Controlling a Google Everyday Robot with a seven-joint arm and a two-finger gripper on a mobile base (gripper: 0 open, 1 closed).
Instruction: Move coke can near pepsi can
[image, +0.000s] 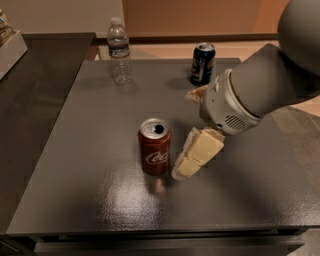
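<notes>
The coke can (154, 153), red with white script and an opened silver top, stands upright near the middle of the dark grey table (90, 165). The pepsi can (202, 63), dark blue, stands upright at the table's far edge, right of centre. My gripper (186, 142) hangs low over the table just right of the coke can, open and empty. Its cream near finger (198, 151) is almost touching the can's right side, and the other finger (195, 93) shows further back. The big grey arm comes in from the upper right.
A clear plastic water bottle (120, 51) stands at the table's far left. A darker counter (30, 90) adjoins the table on the left, with a pale box (9, 45) at its far corner. Tan floor lies beyond the far edge.
</notes>
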